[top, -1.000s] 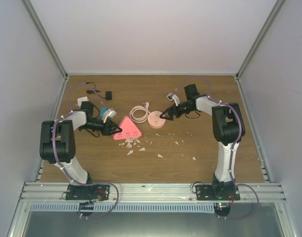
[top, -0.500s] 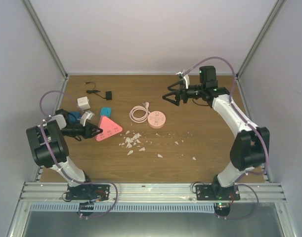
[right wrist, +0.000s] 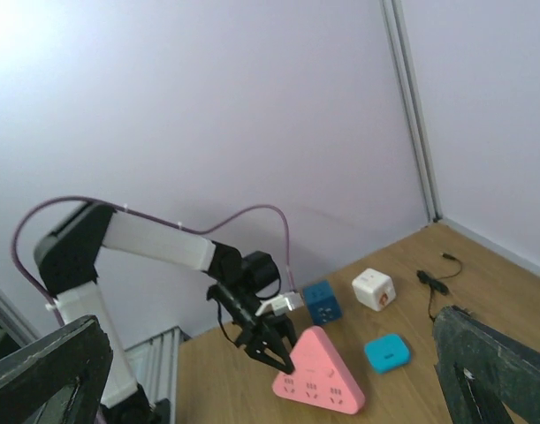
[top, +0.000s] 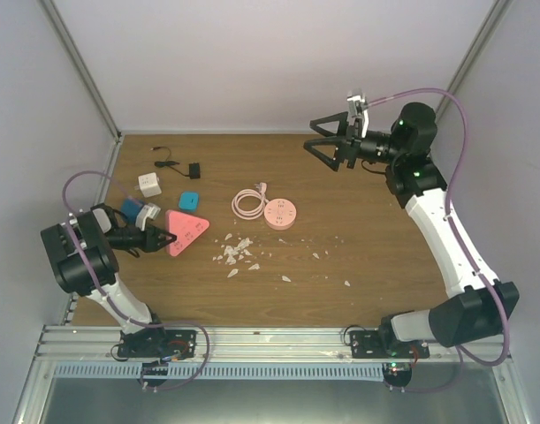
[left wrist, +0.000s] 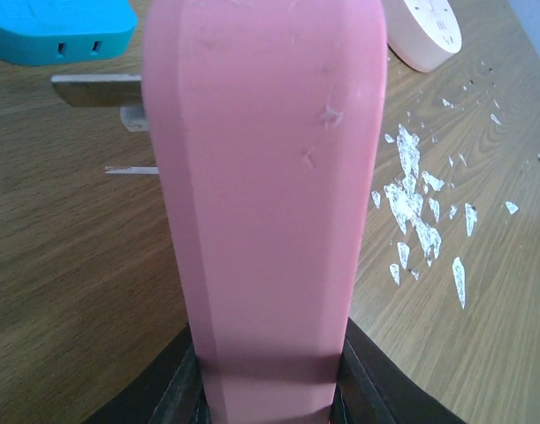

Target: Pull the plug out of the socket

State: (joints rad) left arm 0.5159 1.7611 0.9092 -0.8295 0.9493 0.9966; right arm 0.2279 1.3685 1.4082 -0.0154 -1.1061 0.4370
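On the brown wooden counter (top: 358,247), the left claw (top: 167,238) pinches a corner of the flat salmon-pink triangular socket (top: 188,228), setting it down after moving it left, while the right claw (top: 321,140) hangs wide open, empty.

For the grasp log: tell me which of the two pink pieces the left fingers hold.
The triangular socket, gripped at its corner by the left fingers; the round pink disc lies free, apart.

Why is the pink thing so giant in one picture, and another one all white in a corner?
Left wrist view: the socket, held by the left gripper, sits right at the lens and fills the frame. Right wrist view: glare whitens the upper left wall; the right gripper's fingers are dark corner blurs.
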